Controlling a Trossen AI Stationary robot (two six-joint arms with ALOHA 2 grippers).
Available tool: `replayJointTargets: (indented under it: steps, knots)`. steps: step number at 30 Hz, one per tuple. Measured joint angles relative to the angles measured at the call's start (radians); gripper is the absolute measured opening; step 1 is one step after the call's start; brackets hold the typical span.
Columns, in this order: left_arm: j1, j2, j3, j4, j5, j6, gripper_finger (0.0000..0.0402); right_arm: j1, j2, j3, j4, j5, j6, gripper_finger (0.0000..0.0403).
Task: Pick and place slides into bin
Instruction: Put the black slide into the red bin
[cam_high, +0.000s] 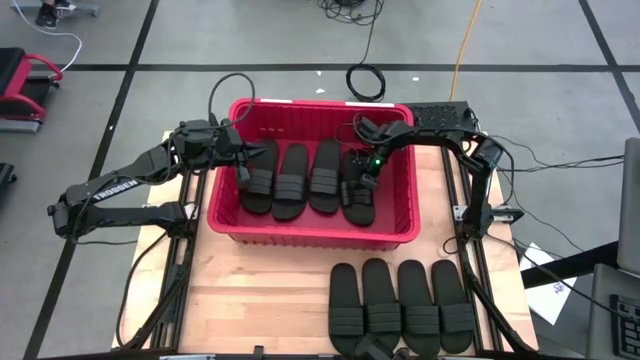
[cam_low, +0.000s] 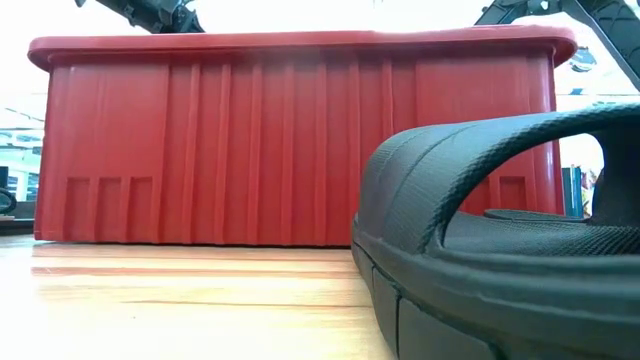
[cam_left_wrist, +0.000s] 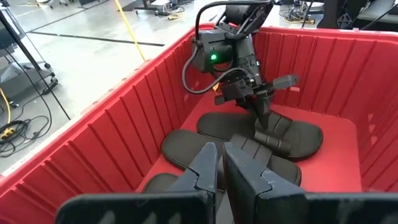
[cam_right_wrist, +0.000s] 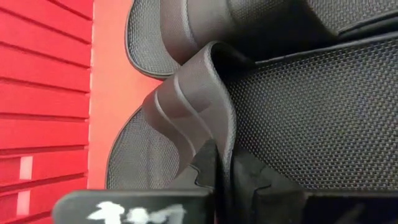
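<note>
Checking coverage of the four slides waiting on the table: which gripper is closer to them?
Right. The right gripper is inside the bin, just behind the row of waiting slides; the left gripper is at the bin's far left end.

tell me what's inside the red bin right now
The red bin holds four black slides side by side. The right gripper is inside it, at a slide's strap; the left gripper is above its left end, holding nothing. The bin floor beneath them is mostly covered.

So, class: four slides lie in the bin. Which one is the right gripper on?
The slide at the row's right end, nearest the bin's right wall. The right gripper is at its strap; the left gripper is at the opposite end.
</note>
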Motion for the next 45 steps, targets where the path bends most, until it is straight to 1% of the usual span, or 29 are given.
replayJointTargets:
  steps: [6, 9, 12, 17, 19, 20, 23, 25, 27, 29, 32, 35, 37, 38, 39, 41, 44, 45]
  knots:
    - [0.012, 0.000, 0.000, 0.000, 0.000, 0.002, 0.0026, 0.003, 0.001, 0.001, -0.005, 0.002, -0.008, 0.0009]
    - [0.022, 0.000, 0.000, 0.000, 0.001, 0.004, 0.0026, 0.003, 0.001, 0.002, -0.012, 0.003, -0.004, 0.0020]
    - [0.032, 0.000, 0.000, 0.000, 0.011, 0.006, 0.0026, 0.003, 0.001, 0.002, -0.019, 0.008, 0.019, 0.0051]
    - [0.033, 0.000, 0.000, 0.000, 0.026, 0.006, 0.0026, 0.005, -0.028, 0.002, -0.013, 0.020, 0.052, 0.0133]
    - [0.033, 0.000, 0.000, 0.002, 0.027, 0.014, 0.0026, 0.005, -0.057, 0.002, -0.003, 0.043, 0.055, 0.0161]
    - [0.033, 0.000, 0.000, 0.005, 0.027, 0.025, 0.0026, 0.004, -0.073, 0.002, -0.004, 0.073, 0.057, 0.0172]
    - [0.033, 0.000, 0.000, 0.030, 0.031, 0.057, 0.0026, 0.003, -0.133, 0.002, 0.022, 0.157, 0.083, 0.0192]
    - [0.037, 0.000, 0.000, 0.046, 0.036, 0.057, 0.0026, 0.000, -0.185, 0.002, 0.057, 0.179, 0.115, 0.0198]
    - [0.051, 0.000, 0.000, 0.049, 0.038, 0.031, 0.0026, -0.007, -0.241, 0.002, 0.094, 0.178, 0.146, 0.0200]
    - [0.084, 0.006, 0.000, 0.043, 0.058, -0.016, 0.0026, -0.009, -0.297, 0.002, 0.136, 0.186, 0.189, 0.0198]
    - [0.151, 0.028, 0.000, 0.000, 0.062, -0.075, 0.0026, -0.016, -0.374, 0.002, 0.169, 0.272, 0.244, 0.0172]
    - [0.223, 0.062, 0.000, -0.032, 0.066, -0.130, 0.0026, -0.033, -0.424, 0.003, 0.169, 0.388, 0.259, 0.0107]
    - [0.264, 0.086, 0.000, -0.046, 0.106, -0.154, 0.0026, -0.053, -0.438, 0.003, 0.166, 0.443, 0.259, 0.0047]
    - [0.279, 0.097, 0.000, -0.045, 0.133, -0.159, 0.0026, -0.064, -0.439, 0.003, 0.164, 0.448, 0.257, 0.0024]
    - [0.290, 0.106, 0.000, -0.043, 0.157, -0.161, 0.0026, -0.075, -0.439, 0.003, 0.158, 0.447, 0.258, 0.0014]
    - [0.303, 0.120, 0.000, -0.039, 0.194, -0.167, 0.0026, -0.093, -0.436, 0.003, 0.129, 0.448, 0.276, 0.0012]
    - [0.312, 0.126, 0.000, -0.030, 0.210, -0.176, 0.0026, -0.106, -0.429, 0.003, 0.063, 0.455, 0.283, 0.0004]
    - [0.313, 0.125, 0.000, -0.028, 0.210, -0.176, 0.0026, -0.109, -0.429, 0.003, 0.030, 0.476, 0.281, 0.0002]
